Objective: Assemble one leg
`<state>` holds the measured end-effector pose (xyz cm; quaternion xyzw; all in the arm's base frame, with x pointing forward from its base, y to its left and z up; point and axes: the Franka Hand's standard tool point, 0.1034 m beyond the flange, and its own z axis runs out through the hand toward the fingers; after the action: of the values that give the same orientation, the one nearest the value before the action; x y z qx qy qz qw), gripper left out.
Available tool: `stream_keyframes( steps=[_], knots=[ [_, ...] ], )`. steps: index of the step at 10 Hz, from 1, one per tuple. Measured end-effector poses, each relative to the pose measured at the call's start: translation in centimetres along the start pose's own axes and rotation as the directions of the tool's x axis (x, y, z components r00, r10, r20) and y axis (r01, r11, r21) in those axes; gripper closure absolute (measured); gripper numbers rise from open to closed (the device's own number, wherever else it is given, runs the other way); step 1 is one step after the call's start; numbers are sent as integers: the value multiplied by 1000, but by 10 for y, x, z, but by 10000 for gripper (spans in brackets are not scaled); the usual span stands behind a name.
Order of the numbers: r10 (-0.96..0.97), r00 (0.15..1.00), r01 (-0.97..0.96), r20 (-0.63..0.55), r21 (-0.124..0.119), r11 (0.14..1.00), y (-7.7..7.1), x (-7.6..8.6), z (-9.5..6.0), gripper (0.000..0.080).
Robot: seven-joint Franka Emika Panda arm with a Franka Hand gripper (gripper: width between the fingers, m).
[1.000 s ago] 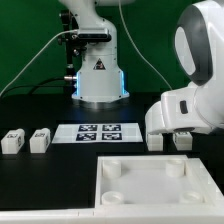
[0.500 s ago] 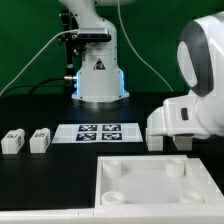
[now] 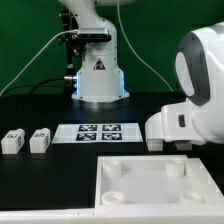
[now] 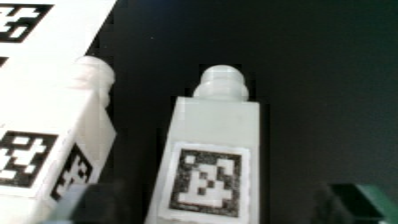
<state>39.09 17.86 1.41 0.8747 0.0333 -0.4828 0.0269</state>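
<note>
In the wrist view a white leg [image 4: 217, 150] with a round peg on its end and a black-and-white tag on its face lies between my two dark fingers [image 4: 356, 200]. My gripper [image 4: 217, 208] is open around it, with a gap on each side. A second leg [image 4: 63, 130] lies right beside it. In the exterior view my gripper [image 3: 172, 142] is low over these legs at the right, and the hand hides most of them; two leg ends show. Two more legs [image 3: 12, 141] [image 3: 39, 140] stand at the exterior view's left.
The large flat white panel [image 3: 150, 182] with round corner sockets lies at the front. The marker board [image 3: 98, 131] lies mid-table, and its corner shows in the wrist view [image 4: 36, 40]. The robot base [image 3: 98, 75] stands behind it.
My hand has come down and shifted a little toward the exterior view's left, closer over the legs at the right. The other parts have not moved.
</note>
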Motion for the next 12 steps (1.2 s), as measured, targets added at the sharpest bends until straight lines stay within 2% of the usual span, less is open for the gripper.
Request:
stream_keyframes(
  steps=[1, 2, 9, 10, 11, 12],
  knots=[
    [0, 1000, 0, 0, 0, 1000, 0, 0, 0, 399],
    [0, 1000, 0, 0, 0, 1000, 0, 0, 0, 509],
    [-4, 1000, 4, -6, -1, 1000, 0, 0, -3, 508],
    [-13, 999, 13, -37, -5, 1000, 2, -6, -17, 508],
    [-40, 998, 40, -50, -10, 999, 6, -20, -35, 508],
    [-64, 992, 63, -105, -5, 998, 10, -25, -53, 508]
  ],
)
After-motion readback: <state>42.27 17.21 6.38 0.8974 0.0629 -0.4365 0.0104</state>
